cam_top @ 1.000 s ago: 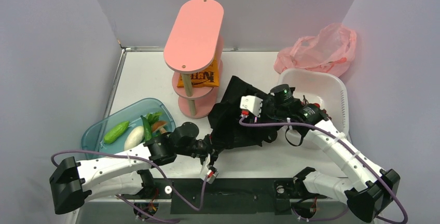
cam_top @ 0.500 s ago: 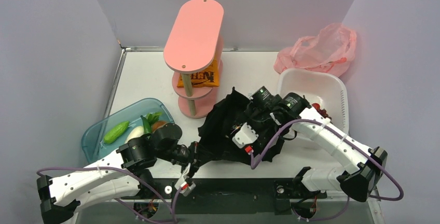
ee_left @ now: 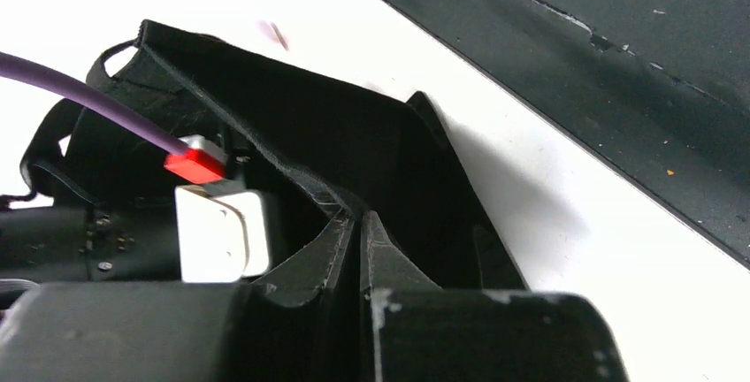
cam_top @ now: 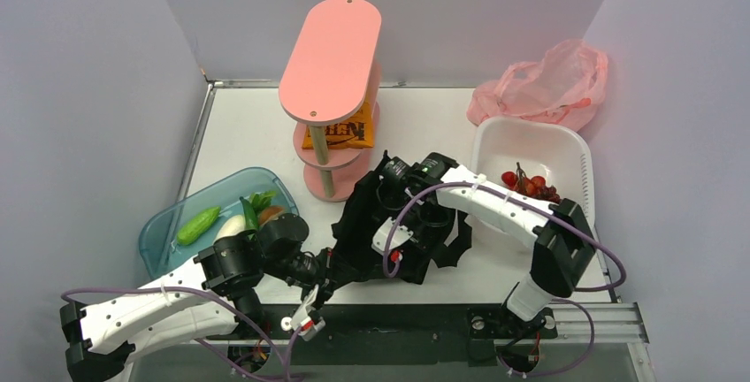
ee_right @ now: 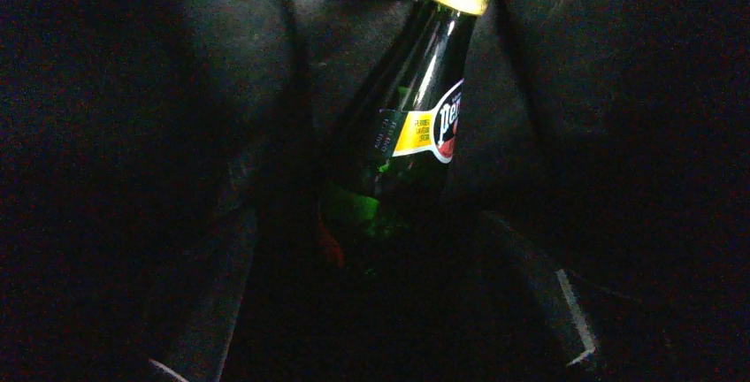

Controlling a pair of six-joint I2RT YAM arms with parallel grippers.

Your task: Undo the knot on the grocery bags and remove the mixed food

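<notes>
1. We record a white bench [cam_top: 248, 134] that carries every item, with both arms based at its near edge.
2. A pink tiered stand [cam_top: 332, 46] stands upright at centre rear.
3. The black tote [cam_top: 358, 223] lies slumped at centre front, just beside the foot of the stand, with its mouth pulled open.
4. A white tub [cam_top: 531, 139] sits on the right side, near the tote.
5. The pink plastic bag [cam_top: 544, 81] lies crumpled in the far right corner, against the tub's rear rim.
6. A teal tray [cam_top: 164, 236] sits at left front.
7. The right arm [cam_top: 495, 205] reaches across into the tote's mouth. The right claw is buried in the fabric and its wrist view is dark. It stands wide open and holds nothing.
8. The left claw [ee_left: 358, 223] is fully closed and pinches the tote's near rim.
9. The green glass bottle [ee_right: 398, 152] lies inside the tote, with its label and gold cap visible.
10. The orange snack packet [cam_top: 340, 134] rests on a lower shelf of the stand.
11. The tray holds a cucumber [cam_top: 197, 225], the white oblong vegetable [cam_top: 232, 225] and the leafy greens [cam_top: 261, 198], side by side.
12. The dark red grape bunch [cam_top: 531, 186] lies in the tub.
</notes>
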